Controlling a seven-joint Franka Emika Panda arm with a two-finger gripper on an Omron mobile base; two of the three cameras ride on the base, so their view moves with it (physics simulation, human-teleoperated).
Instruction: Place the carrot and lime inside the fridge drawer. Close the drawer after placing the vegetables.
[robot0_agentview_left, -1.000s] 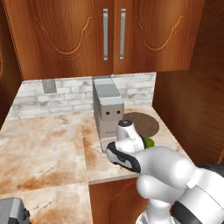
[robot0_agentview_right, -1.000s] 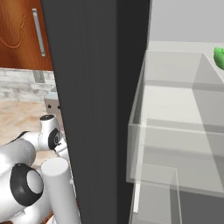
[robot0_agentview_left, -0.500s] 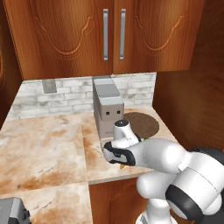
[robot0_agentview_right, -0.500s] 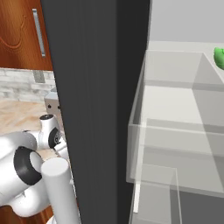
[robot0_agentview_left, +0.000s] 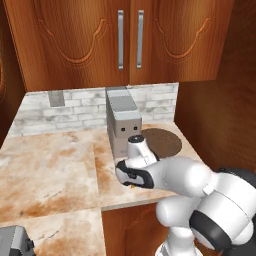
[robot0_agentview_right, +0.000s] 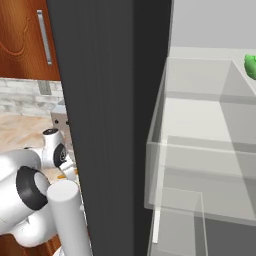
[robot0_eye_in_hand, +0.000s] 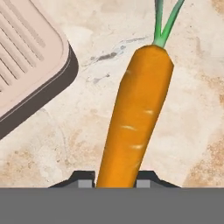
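The carrot (robot0_eye_in_hand: 135, 118) lies on the marbled counter (robot0_eye_in_hand: 87, 127), its thin end pinched between your gripper's (robot0_eye_in_hand: 116, 181) 2 dark fingertips (robot0_eye_in_hand: 83, 178), which press against its sides: you are clamped on it. From there it runs straight away from the gripper, widening up to its green leafy stalks at the far end. To the gripper's left and farther out, a pale ribbed tray with a dark rim (robot0_eye_in_hand: 30, 65) rests on the counter, apart from the carrot. From your left base camera, the arm (robot0_agentview_left: 185, 180) reaches down near the counter's front edge, with a grey box (robot0_agentview_left: 122, 125) and a round brown mat (robot0_agentview_left: 161, 141) beyond it.
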